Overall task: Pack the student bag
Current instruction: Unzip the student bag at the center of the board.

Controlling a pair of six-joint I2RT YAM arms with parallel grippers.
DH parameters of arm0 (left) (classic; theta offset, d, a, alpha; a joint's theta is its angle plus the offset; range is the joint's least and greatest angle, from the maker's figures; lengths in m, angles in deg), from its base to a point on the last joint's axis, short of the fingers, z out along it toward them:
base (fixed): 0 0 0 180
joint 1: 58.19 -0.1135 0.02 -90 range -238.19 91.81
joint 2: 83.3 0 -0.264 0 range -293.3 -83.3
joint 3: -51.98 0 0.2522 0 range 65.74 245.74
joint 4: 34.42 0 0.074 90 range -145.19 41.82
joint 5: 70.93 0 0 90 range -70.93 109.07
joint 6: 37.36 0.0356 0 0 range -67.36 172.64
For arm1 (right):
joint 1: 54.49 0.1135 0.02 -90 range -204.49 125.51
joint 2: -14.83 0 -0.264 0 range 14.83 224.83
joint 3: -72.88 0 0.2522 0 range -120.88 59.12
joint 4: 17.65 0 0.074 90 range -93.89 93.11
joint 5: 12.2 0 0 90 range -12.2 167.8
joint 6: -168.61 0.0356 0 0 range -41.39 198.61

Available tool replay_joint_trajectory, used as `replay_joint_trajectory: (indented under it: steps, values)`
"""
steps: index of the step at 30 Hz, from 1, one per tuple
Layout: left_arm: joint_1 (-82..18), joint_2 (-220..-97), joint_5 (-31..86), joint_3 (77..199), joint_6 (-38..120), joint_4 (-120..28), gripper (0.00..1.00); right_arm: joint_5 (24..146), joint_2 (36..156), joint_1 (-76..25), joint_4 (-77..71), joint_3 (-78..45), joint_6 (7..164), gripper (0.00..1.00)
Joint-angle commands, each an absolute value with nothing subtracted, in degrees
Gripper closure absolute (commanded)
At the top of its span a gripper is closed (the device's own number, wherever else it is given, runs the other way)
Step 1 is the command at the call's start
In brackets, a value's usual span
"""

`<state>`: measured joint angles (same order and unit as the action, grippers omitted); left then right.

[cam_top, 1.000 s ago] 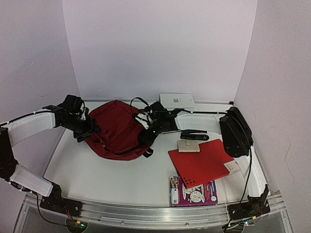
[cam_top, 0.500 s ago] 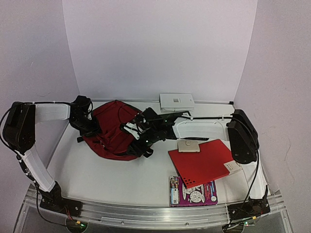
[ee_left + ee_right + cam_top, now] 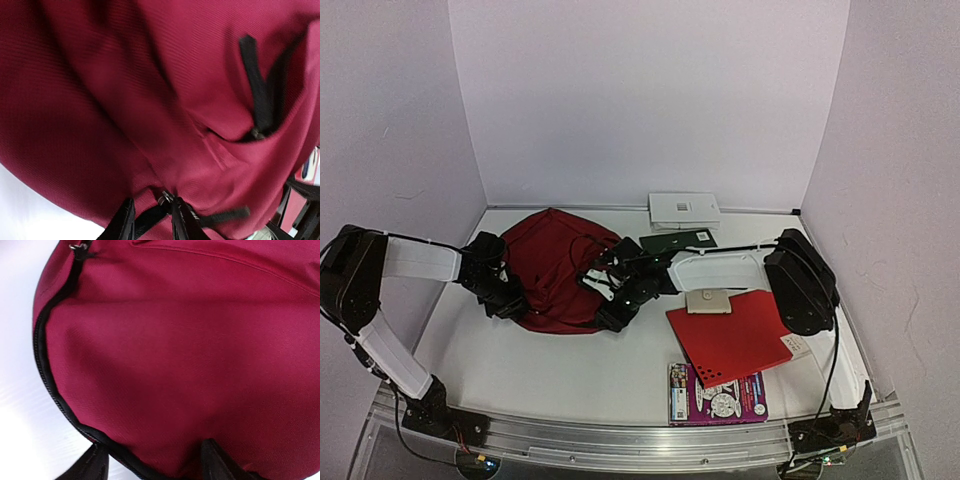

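Two grippers are on the student bag, which lies flat on the left-centre of the table, zip shut as far as you can see. Your left gripper sits at the bag's near-left edge with jaws narrow and a zipper pull right in the gap; can't tell whether it is pinched yet. Your right gripper is at the near-right edge, jaws wide, straddling the rim just where the zipper track curves round, with fabric between them but nothing gripped. The step looks like getting the main zip open. To do it well, make sure the left pinch lands on the metal pull itself and not only on loose cloth, or it will likely slip off. Close the right jaws on the seam beside the track so the soft bag can't bunch or slide. Then draw the pull along the curve, not straight out, since soft fabric will probably fold and jam the slider. Leave the mouth gaping wide. The items to pack sit well apart to the right: a red folder with a small beige item on its corner, a printed book at its near edge, a dark green booklet and a white box behind.
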<state>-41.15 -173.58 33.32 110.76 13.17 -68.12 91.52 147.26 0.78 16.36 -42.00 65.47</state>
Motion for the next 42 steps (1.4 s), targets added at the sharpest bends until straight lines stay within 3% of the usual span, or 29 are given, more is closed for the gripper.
replay_joint_trajectory:
  steps: [1, 7, 15, 20, 28, 42]
  values:
    - [-37.0, -169.3, 32.6, 109.8, 9.5, -68.8, 0.74, 98.5, 140.9, 0.6, 18.5, -44.6, 66.8, 0.34]
    - [-34.4, -165.5, 30.6, 108.8, 6.5, -70.9, 0.74, 104.7, 143.1, 1.9, 18.4, -50.6, 70.7, 0.28]
    - [-35.5, -157.3, 24.5, 111.7, 6.7, -78.5, 0.60, 107.5, 152.1, 2.5, 15.8, -62.0, 77.9, 0.29]
    - [-41.6, -160.1, 27.7, 114.7, 10.5, -77.6, 0.57, 107.0, 157.3, 3.1, 14.2, -66.3, 82.5, 0.32]
    - [-43.6, -171.4, 31.6, 116.0, 12.0, -70.8, 0.55, 107.6, 158.8, 3.1, 12.7, -63.6, 84.8, 0.31]
    - [-43.6, -178.3, 38.0, 111.8, 9.5, -61.6, 0.51, 104.0, 153.7, 3.1, 10.8, -57.1, 82.5, 0.15]
